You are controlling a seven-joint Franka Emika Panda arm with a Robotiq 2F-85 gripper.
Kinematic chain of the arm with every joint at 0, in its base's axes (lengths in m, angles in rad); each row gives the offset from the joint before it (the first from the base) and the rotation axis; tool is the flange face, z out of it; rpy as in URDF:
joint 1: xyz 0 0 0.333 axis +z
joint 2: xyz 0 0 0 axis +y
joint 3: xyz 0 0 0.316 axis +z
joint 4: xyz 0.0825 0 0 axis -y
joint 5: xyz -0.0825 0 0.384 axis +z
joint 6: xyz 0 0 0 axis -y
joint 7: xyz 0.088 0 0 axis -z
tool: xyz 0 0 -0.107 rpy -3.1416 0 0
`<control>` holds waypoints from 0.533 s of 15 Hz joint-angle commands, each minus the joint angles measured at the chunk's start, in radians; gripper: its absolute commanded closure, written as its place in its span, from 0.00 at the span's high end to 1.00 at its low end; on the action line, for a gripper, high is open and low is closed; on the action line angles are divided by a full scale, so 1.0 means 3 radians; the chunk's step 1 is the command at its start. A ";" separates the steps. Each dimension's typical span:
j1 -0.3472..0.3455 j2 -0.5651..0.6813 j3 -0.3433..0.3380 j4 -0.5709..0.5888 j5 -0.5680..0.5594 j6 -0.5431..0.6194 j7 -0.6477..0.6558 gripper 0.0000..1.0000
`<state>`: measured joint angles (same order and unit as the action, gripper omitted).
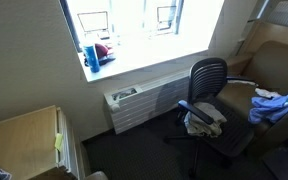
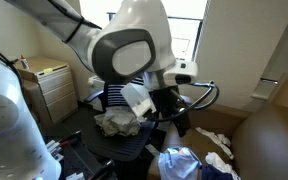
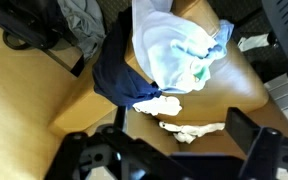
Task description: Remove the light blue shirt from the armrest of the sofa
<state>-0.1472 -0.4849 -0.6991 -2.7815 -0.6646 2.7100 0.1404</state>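
The light blue shirt (image 3: 174, 45) lies crumpled on the brown sofa armrest (image 3: 224, 90), partly over a dark navy garment (image 3: 124, 78). It also shows in both exterior views (image 1: 274, 106) (image 2: 179, 165). My gripper (image 3: 169, 150) is open and empty, hovering above the armrest, with its fingers at the bottom of the wrist view. It is apart from the shirt. In an exterior view the gripper (image 2: 169, 112) hangs above the shirt.
Two small white cloths (image 3: 162, 104) (image 3: 196, 130) lie on the sofa seat near the fingers. An office chair (image 1: 209, 100) piled with clothes (image 2: 119, 123) stands beside the sofa. A radiator (image 1: 139, 105) sits under the window, and a wooden cabinet (image 1: 24, 135) stands nearby.
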 commanded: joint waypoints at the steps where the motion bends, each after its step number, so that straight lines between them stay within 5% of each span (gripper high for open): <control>1: 0.0063 0.0795 0.0111 -0.0004 -0.0168 0.0200 0.0800 1.00; 2: 0.0022 0.0350 0.0043 -0.0018 -0.0104 0.0078 0.0463 1.00; 6: 0.0105 0.0797 0.0095 -0.0001 -0.0117 0.0156 0.0771 1.00; 7: -0.0244 0.1043 0.0519 0.0031 0.0101 0.0209 0.0651 1.00; 8: -0.0235 0.1362 0.0564 0.0074 0.0174 0.0317 0.0656 1.00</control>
<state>-0.1355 -0.2403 -0.6461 -2.7807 -0.6818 2.7543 0.3650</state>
